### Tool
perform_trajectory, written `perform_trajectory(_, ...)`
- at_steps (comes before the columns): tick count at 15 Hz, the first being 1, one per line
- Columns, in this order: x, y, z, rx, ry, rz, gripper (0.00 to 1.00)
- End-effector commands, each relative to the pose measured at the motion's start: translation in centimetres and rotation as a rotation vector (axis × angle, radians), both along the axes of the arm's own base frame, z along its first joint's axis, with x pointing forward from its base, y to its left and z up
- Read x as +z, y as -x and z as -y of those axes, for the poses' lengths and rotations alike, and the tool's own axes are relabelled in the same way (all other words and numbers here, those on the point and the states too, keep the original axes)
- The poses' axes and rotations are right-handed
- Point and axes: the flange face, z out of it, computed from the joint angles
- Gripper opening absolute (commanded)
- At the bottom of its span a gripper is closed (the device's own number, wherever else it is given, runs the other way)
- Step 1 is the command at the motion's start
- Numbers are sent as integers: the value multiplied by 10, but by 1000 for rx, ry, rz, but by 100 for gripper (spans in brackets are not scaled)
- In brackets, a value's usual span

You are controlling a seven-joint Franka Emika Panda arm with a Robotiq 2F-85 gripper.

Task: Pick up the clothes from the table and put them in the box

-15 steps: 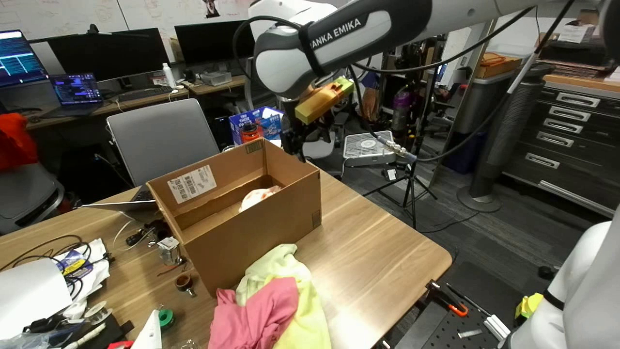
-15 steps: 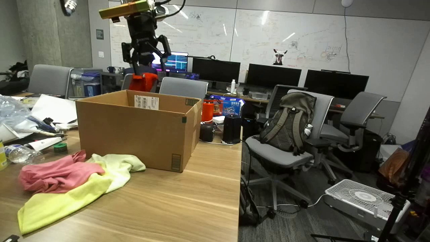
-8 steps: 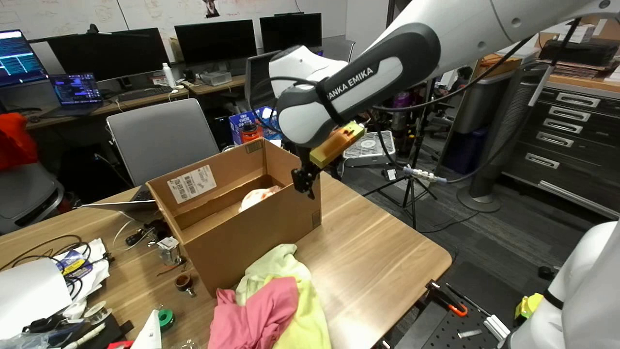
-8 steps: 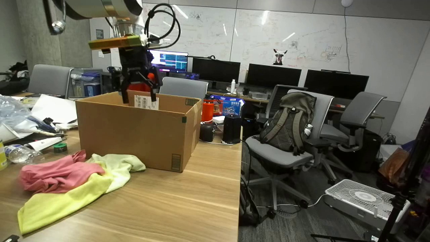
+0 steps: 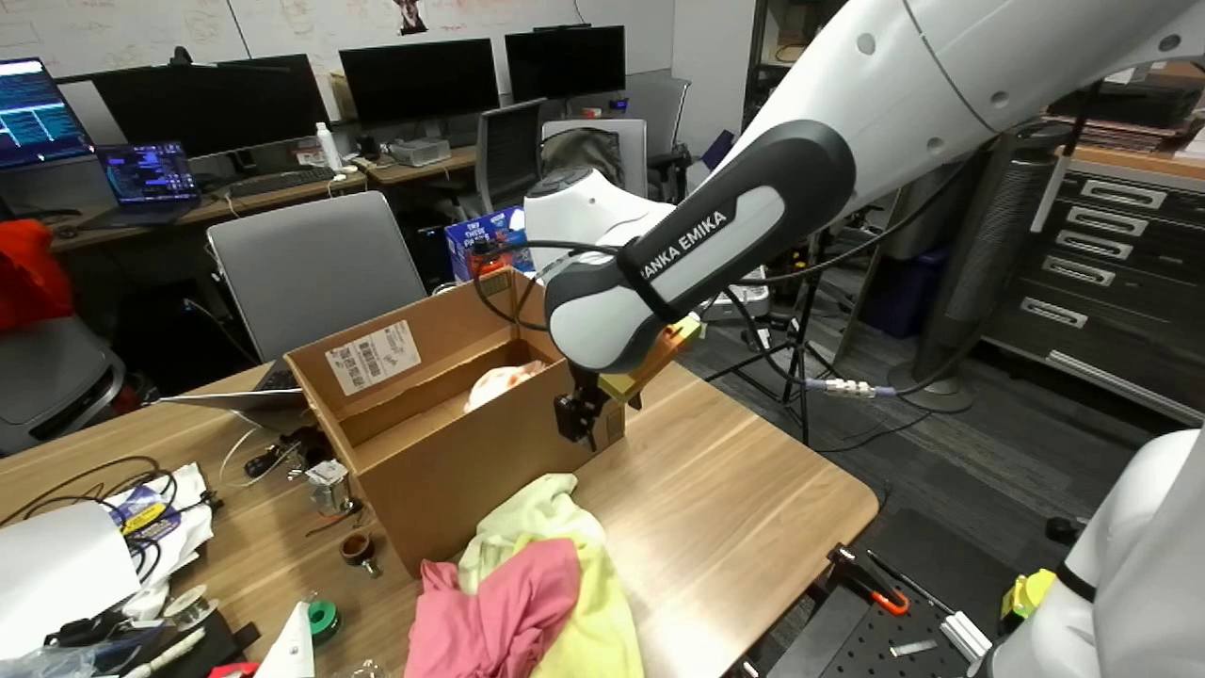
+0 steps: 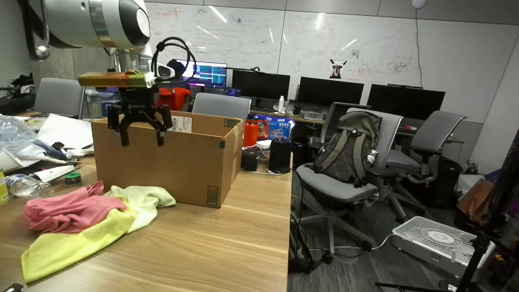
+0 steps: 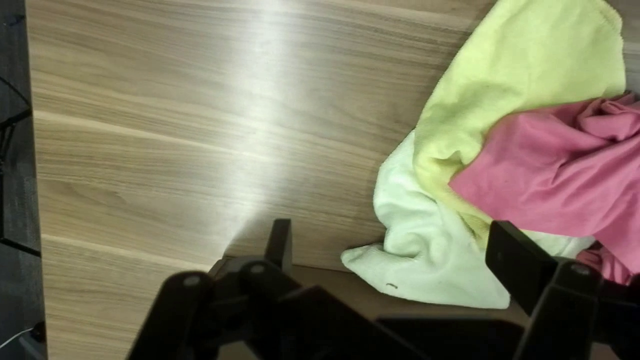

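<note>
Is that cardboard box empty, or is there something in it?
Not empty: in an exterior view, what looks like pale cloth lies inside the box. Part of its inside is hidden.

White-and-black robot arm point(image 5: 800, 179) slanting downward, end effector point(image 6: 142, 139) pointing down — fingers point(image 7: 520, 265) spread wide apart

Tally: pink cloth point(image 6: 73, 209), 1; yellow cloth point(image 6: 81, 245), 1; pale green cloth point(image 6: 142, 202), 1; labelled cardboard box point(image 6: 174, 168), 1; dark monitors point(image 6: 330, 90), 3.
</note>
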Motion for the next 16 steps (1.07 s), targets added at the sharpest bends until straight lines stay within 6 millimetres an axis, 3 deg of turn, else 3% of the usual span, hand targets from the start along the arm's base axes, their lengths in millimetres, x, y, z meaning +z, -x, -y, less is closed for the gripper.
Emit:
perform_trajectory(1,-8,16,-19,45,-37,23,100)
perform_trajectory(8,-39,36,-60,140,-45,-13,100)
perform_trajectory(16,-83,37,-92,178,-40,-82,100)
